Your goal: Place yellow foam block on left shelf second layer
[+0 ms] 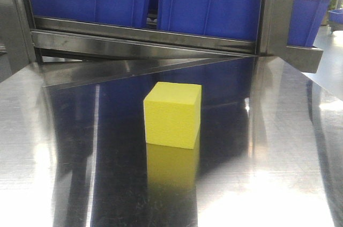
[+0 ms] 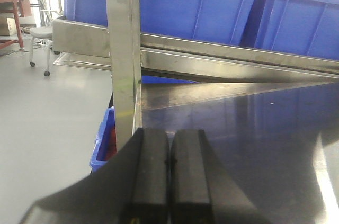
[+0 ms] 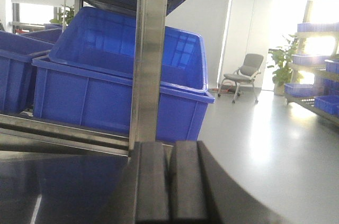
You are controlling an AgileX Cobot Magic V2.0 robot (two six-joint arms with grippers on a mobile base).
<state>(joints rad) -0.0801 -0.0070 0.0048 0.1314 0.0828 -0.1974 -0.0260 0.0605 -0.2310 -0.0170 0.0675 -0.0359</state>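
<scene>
The yellow foam block [image 1: 172,114] stands on the shiny steel table [image 1: 268,146], near its middle, in the front view. No gripper shows in that view. In the left wrist view my left gripper [image 2: 169,144] is shut and empty, low over the table's left end beside a steel shelf post [image 2: 123,49]. In the right wrist view my right gripper [image 3: 170,152] is shut and empty, in front of another shelf post [image 3: 151,49] at the table's right end. The block shows in neither wrist view.
Blue plastic bins [image 1: 209,1] sit on the shelf layer behind the table, above a steel rail [image 1: 139,42]. More bins show in the left wrist view [image 2: 212,7] and the right wrist view [image 3: 116,86]. A blue bin [image 2: 103,142] stands on the floor left of the table.
</scene>
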